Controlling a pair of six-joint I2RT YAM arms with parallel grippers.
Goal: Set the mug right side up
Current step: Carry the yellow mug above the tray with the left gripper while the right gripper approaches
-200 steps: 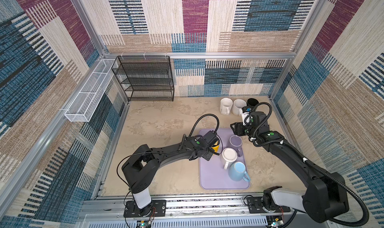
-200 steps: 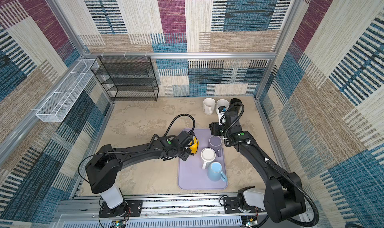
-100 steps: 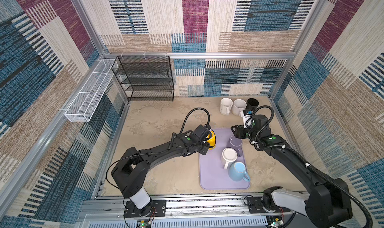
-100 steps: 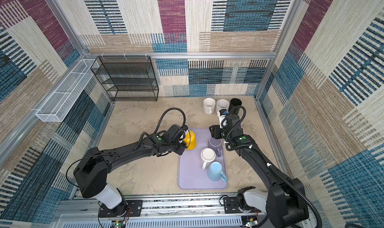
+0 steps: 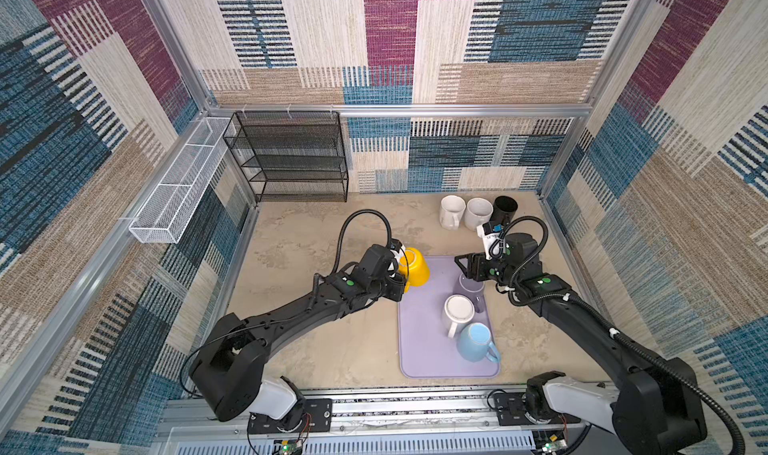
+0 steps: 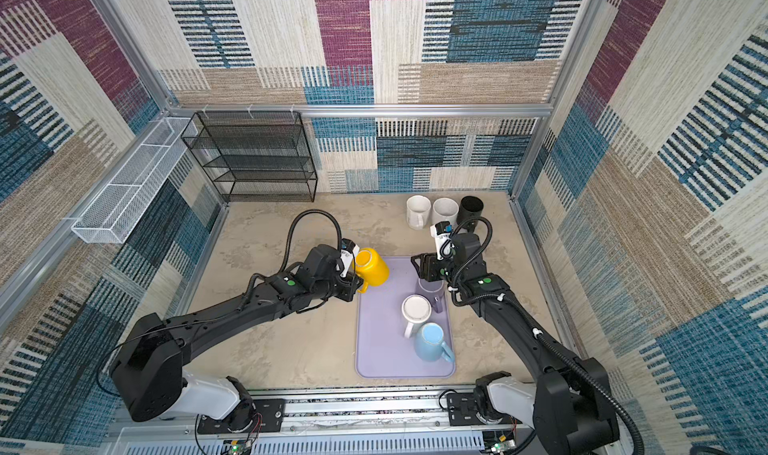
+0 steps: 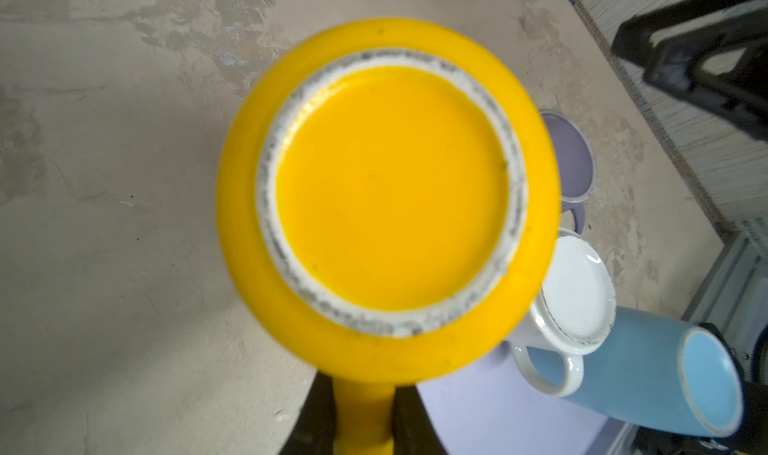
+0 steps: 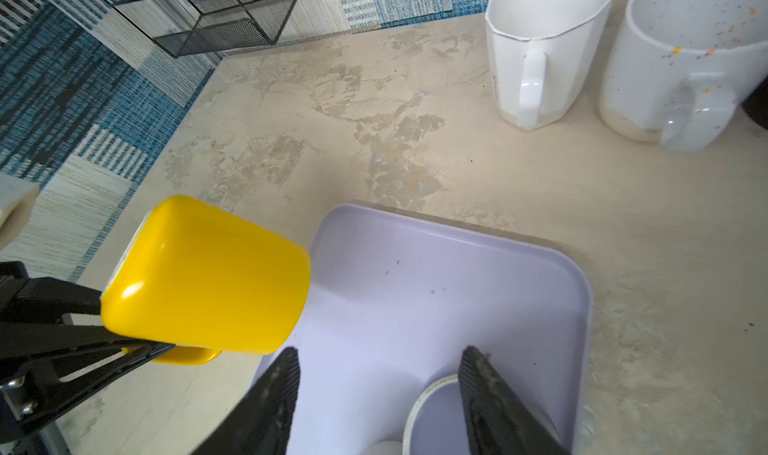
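Mid-frame, a tilted yellow mug (image 5: 416, 265) is being pinched at the handle (image 7: 364, 415) by the left gripper (image 5: 402, 286); the right gripper (image 8: 380, 353) is being held spread.

Bright, even light, soft shadows — top views bend at the edges, wrist views slightly blurred.

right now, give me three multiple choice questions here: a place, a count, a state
1. Where is the black mug? A in the wire basket; B on the table by the back wall; C on the rack.
2. How many mugs stand on the tray? A two; B five; C three.
3. The left gripper is: A shut on the handle of the yellow mug; B open and empty; C shut on the tray's rim.
Answers: 1B, it stands there upright; 2C, a purple mug, a white mug, a blue mug; 3A, it pinches the handle.
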